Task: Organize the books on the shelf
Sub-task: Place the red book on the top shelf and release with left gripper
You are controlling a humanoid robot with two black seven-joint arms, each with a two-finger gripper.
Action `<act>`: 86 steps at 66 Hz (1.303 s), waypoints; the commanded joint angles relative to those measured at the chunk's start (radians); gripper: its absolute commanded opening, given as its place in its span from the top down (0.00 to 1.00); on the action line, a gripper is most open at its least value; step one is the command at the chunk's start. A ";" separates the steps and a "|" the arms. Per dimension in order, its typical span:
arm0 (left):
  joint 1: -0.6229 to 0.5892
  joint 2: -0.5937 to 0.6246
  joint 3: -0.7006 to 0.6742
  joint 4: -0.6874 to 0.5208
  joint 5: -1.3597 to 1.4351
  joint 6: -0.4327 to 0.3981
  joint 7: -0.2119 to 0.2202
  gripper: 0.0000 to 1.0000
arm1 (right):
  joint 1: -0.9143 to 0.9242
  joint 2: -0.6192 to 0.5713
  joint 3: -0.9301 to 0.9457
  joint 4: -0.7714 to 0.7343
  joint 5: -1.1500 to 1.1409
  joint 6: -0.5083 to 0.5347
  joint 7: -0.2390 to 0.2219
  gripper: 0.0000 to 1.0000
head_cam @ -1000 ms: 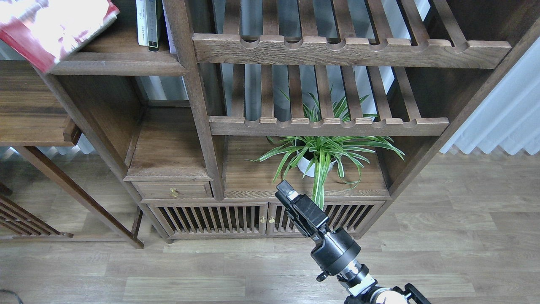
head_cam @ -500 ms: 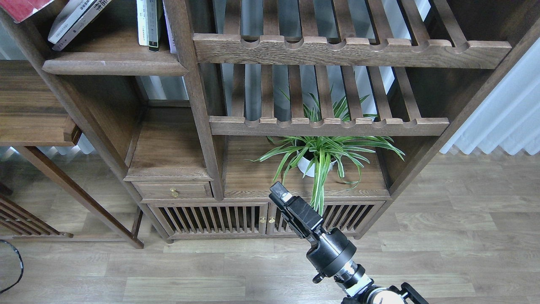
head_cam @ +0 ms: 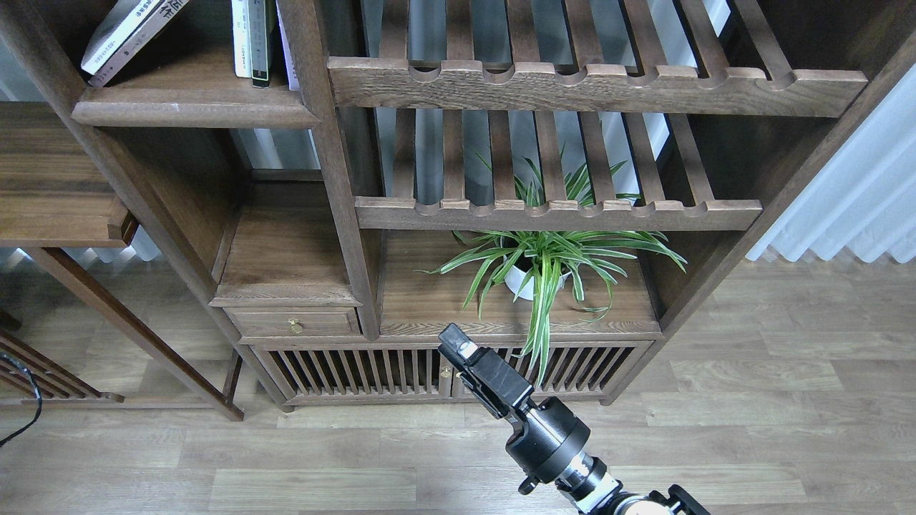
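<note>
The shelf (head_cam: pixel 193 111) is the dark plank with a rounded front edge at the upper left. Two books lean at its left end: a white-backed one (head_cam: pixel 114 32) and, behind it, a light one with big dark characters (head_cam: pixel 166 10). Slim white and dark-spined books (head_cam: pixel 250 39) stand upright at its right end. The red and yellow-green paperbacks are out of view. My right gripper (head_cam: pixel 455 342) points up-left in front of the low cabinet, far below the shelf and empty; its fingers cannot be told apart. My left gripper is out of view.
Slatted racks (head_cam: pixel 558 86) fill the bookcase's right half. A potted spider plant (head_cam: pixel 544 265) stands just behind my right gripper. A small drawer (head_cam: pixel 293 323) and slatted cabinet doors (head_cam: pixel 358 372) are below. A side table (head_cam: pixel 57 200) stands at the left.
The red book seen at the top left went up out of view, uncovering the leaning books. My right gripper has moved left and a little down.
</note>
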 commanded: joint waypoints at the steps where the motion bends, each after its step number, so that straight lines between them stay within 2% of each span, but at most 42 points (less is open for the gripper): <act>1: -0.012 0.006 0.004 0.072 0.070 0.001 -0.054 1.00 | 0.002 0.000 0.000 0.000 0.002 0.000 0.000 0.35; 10: -0.030 0.006 0.060 0.127 0.108 0.001 -0.109 1.00 | 0.005 0.000 0.003 0.000 0.008 0.000 0.002 0.34; 20: -0.076 0.007 0.134 0.184 0.124 0.001 -0.148 1.00 | 0.005 0.000 0.012 0.000 0.012 0.000 0.003 0.34; 22: -0.116 0.007 0.178 0.226 0.133 0.001 -0.177 1.00 | 0.006 0.000 0.015 0.000 0.012 0.000 0.003 0.34; 29: -0.176 -0.004 0.249 0.288 0.131 0.001 -0.199 1.00 | 0.009 0.000 0.016 0.000 0.014 0.000 0.005 0.33; 35: -0.218 -0.017 0.295 0.319 0.131 0.041 -0.217 1.00 | 0.011 0.000 0.016 0.000 0.014 0.000 0.007 0.33; 44: -0.265 -0.036 0.366 0.415 0.128 0.063 -0.289 1.00 | 0.011 0.000 0.019 0.000 0.017 0.000 0.010 0.33; 55: -0.307 -0.047 0.409 0.504 0.119 0.077 -0.338 1.00 | 0.011 0.000 0.020 -0.002 0.031 0.000 0.010 0.32; 62: -0.336 -0.071 0.433 0.558 0.118 0.103 -0.395 1.00 | 0.012 0.000 0.020 -0.005 0.034 0.000 0.010 0.32; 72: -0.356 -0.093 0.467 0.622 0.118 0.110 -0.421 1.00 | 0.017 0.000 0.020 -0.009 0.035 0.000 0.010 0.32; 86: -0.354 -0.106 0.485 0.639 0.118 0.110 -0.435 1.00 | 0.025 0.000 0.020 -0.012 0.037 0.000 0.010 0.32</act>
